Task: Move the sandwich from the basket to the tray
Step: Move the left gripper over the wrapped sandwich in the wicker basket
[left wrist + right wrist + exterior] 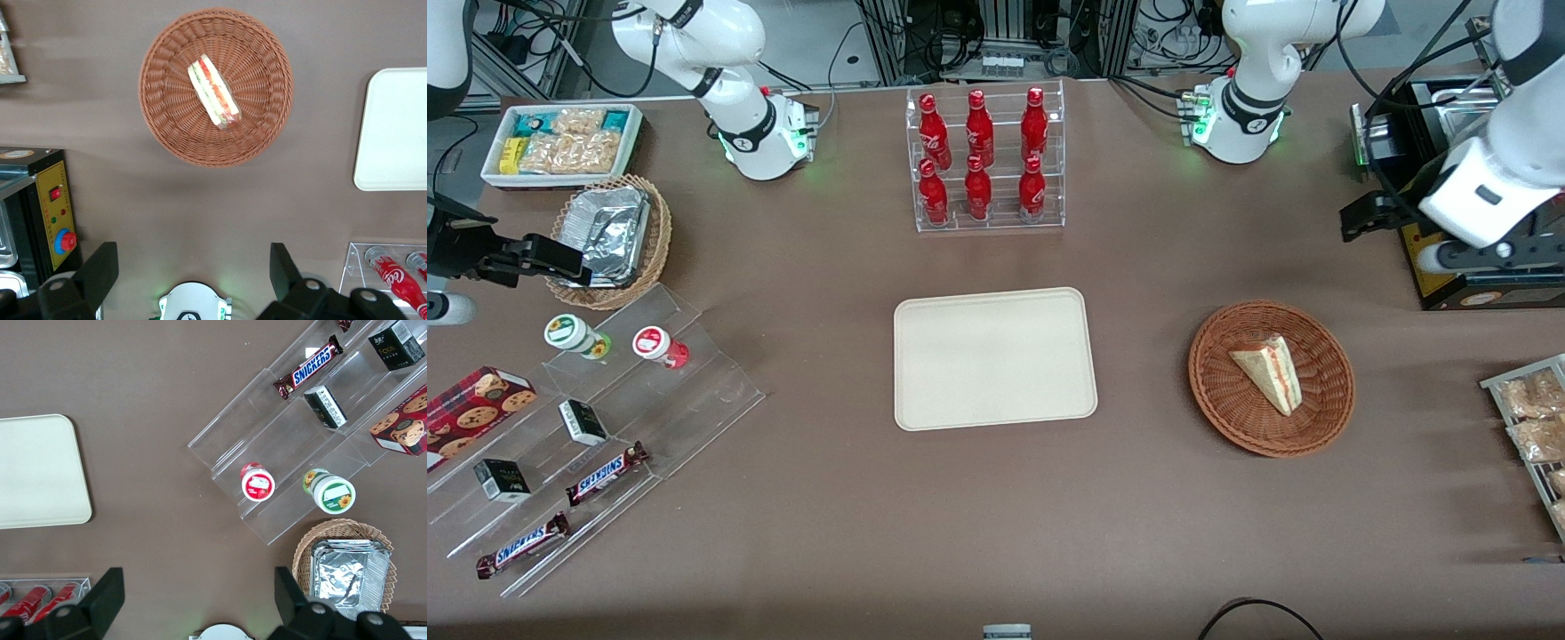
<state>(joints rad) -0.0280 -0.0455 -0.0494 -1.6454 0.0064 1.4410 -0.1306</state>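
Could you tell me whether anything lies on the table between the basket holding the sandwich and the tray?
Nothing: the front view shows only bare brown table between the basket and tray. The gripper hangs open, away from both.

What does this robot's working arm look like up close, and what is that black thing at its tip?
The arm is glossy white and rounded, with black bands at its joints, trailing black cables and a green-lit base. The black end effector hangs high above the table, its two flat wedge-shaped fingers wide apart.

White arm, black joint bands (green base light), black tool [190,267] fingers.
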